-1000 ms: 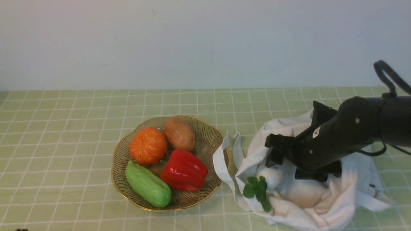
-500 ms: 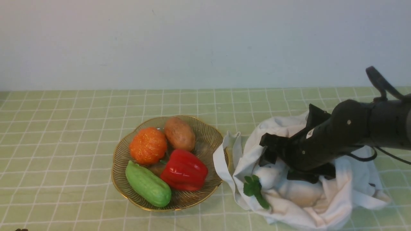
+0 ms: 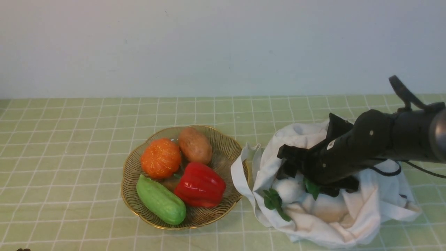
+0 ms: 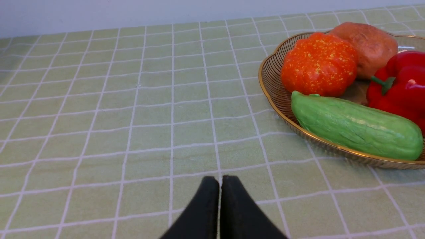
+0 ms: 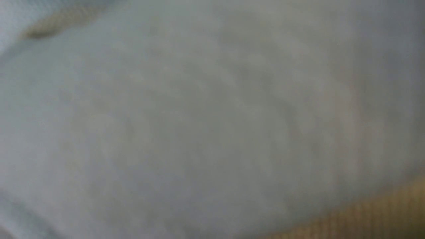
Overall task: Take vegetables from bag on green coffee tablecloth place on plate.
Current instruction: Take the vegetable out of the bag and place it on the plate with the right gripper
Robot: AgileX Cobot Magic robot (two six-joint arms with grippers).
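The off-white bag (image 3: 366, 223) lies crumpled on the green tablecloth (image 3: 69, 139), to the right of the gold wire plate (image 3: 129, 167). A white radish (image 3: 288, 190) with green leaves (image 3: 273, 202) shows at the bag's mouth. My right gripper (image 3: 291, 170) reaches into the bag just above the radish; its fingertips are hidden by cloth. The right wrist view shows only blurred bag cloth (image 5: 199, 116). My left gripper (image 4: 219, 186) is shut and empty, low over the cloth, left of the plate (image 4: 265, 76). No carrot or aubergine is in view.
The plate holds an orange pumpkin (image 3: 161, 157), a brown potato (image 3: 195, 144), a red pepper (image 3: 199, 184) and a green gourd (image 3: 160, 205). The bag's strap handles (image 3: 244, 174) drape against the plate's right rim. A pale wall stands behind the table.
My right arm has pushed left and lower into the bag. The bag's cloth, the radish and its leaves have shifted slightly left with it.
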